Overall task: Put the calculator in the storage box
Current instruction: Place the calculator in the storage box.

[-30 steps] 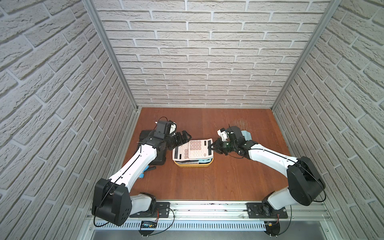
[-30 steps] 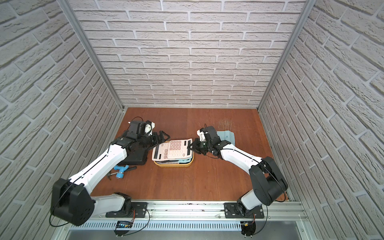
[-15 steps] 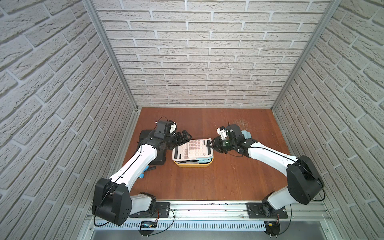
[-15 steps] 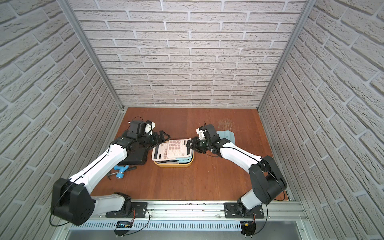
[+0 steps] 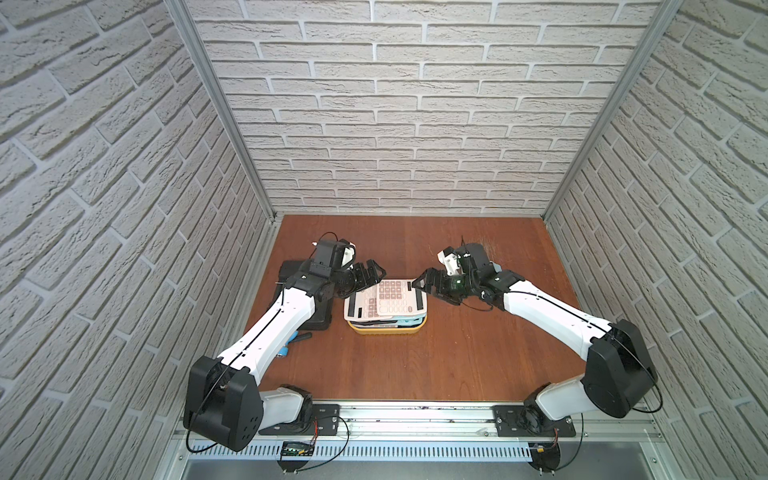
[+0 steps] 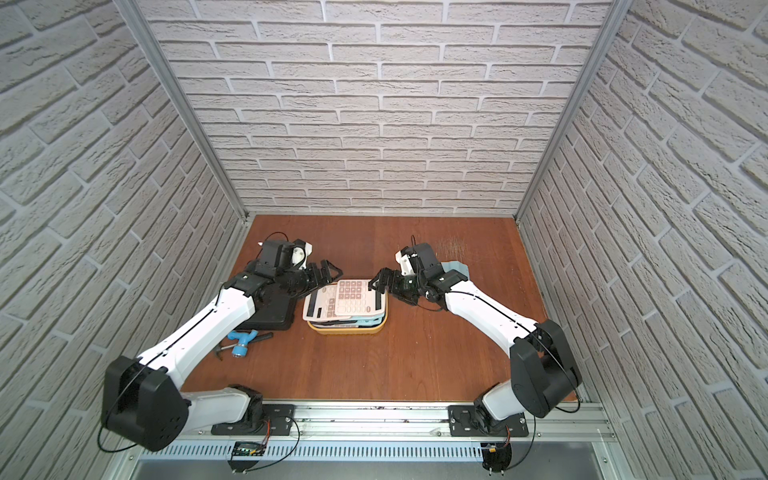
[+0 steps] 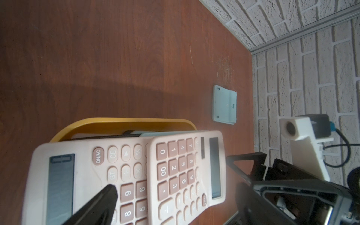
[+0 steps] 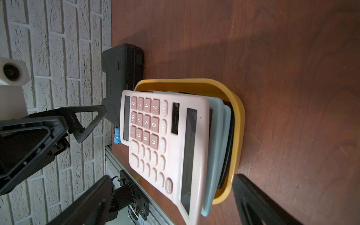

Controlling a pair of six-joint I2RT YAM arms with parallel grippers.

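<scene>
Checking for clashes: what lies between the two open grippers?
The stack of calculators in the yellow storage box sits between the left gripper and right gripper; both top views show it.

Bright, even overhead light; soft shadows on the table (image 7: 116, 58); wrist views blur nearest edges; wide-angle bending.

Both arms stretched forward and angled inward, wrists low, left gripper (image 5: 371, 274) and right gripper (image 5: 424, 287) pointing toward each other, close but apart, jaws of each spread wide, gripping nothing.
</scene>
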